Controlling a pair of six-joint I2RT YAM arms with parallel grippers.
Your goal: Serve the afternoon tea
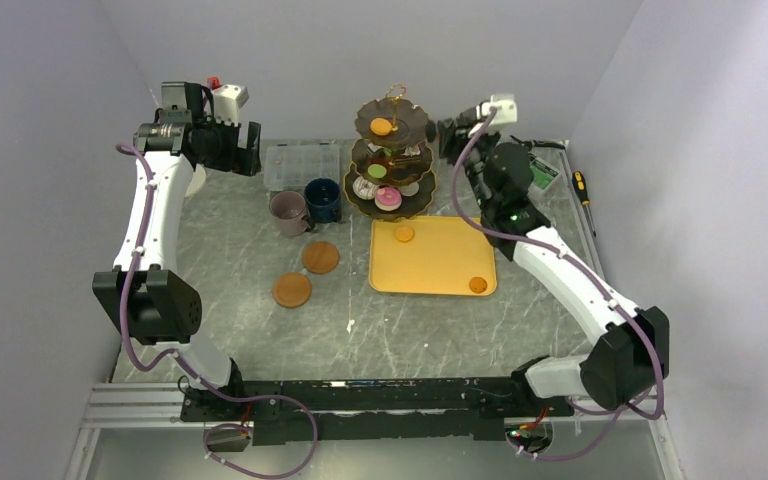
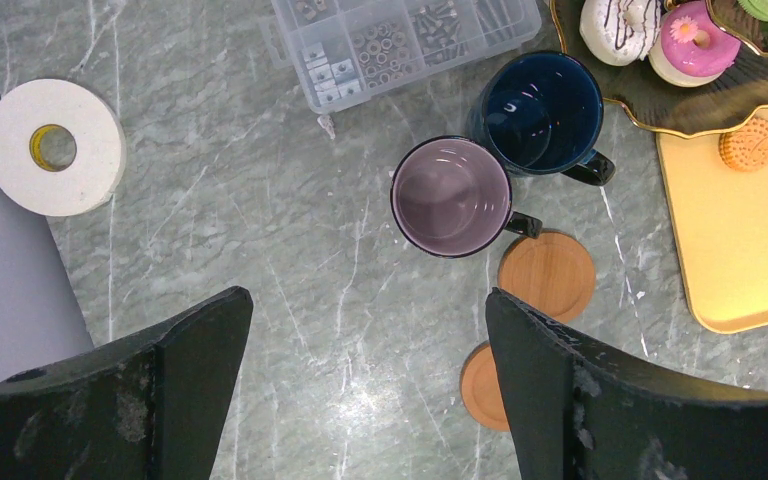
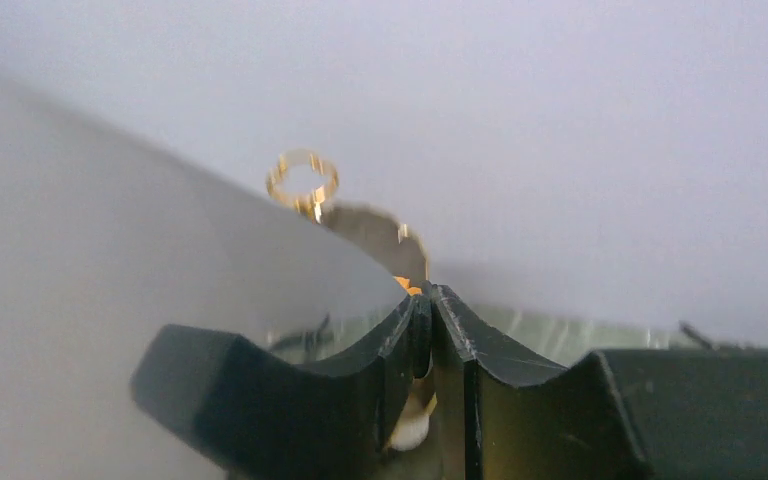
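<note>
The left arm (image 1: 155,210) rises from its base at the near edge and reaches towards the table's (image 1: 260,330) far left corner, elbow folded low and wrist held high. The left gripper (image 2: 370,300) points down at a slant with its fingers (image 2: 190,350) spread wide and nothing between them. Below it are the mauve mug (image 2: 450,195) and the navy mug (image 2: 545,110), touching each other. Two brown coasters (image 2: 547,275) lie just nearer, and one coaster's rim reaches the mauve mug's handle. A white tape roll (image 2: 55,147) lies at the left edge and a clear compartment box (image 2: 400,40) near the far edge.

The right arm (image 1: 570,280) stretches from the near right corner, forearm angled up and in. The right gripper (image 1: 450,135) is against the right side of the three-tier stand (image 1: 392,160), which stands mid-table near the far edge. Its fingers (image 3: 360,380) are about half open; I cannot tell whether they pinch anything. The stand's gold ring (image 3: 302,180) shows beyond them.

An orange macaron (image 1: 380,127) sits on the top tier, a green macaron (image 1: 376,171) on the middle tier, and a pink donut (image 2: 698,40) on the lowest. Two more orange macarons (image 1: 404,233) lie on the yellow tray (image 1: 435,265) in front of the stand.
</note>
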